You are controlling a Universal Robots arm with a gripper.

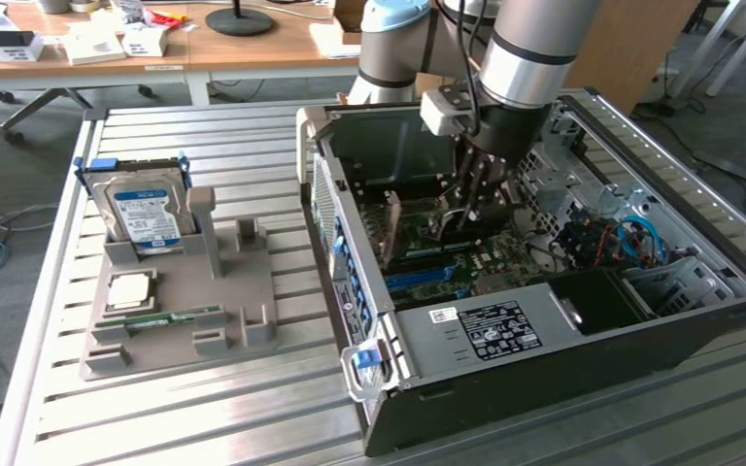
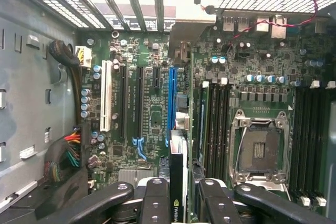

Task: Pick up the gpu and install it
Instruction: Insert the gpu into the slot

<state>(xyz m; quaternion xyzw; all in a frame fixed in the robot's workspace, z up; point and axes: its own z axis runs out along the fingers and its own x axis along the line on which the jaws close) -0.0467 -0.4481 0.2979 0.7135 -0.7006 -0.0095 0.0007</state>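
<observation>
Between the black fingers [image 2: 156, 199] of the end effector [image 2: 181, 183] I see the gpu [image 2: 177, 169] clamped edge-on: thin dark slab, its near end cut off. Just ahead lies a long blue slot [image 2: 171, 95] on the green motherboard [image 2: 152, 116]. Whether card touches slot, I cannot tell.
</observation>
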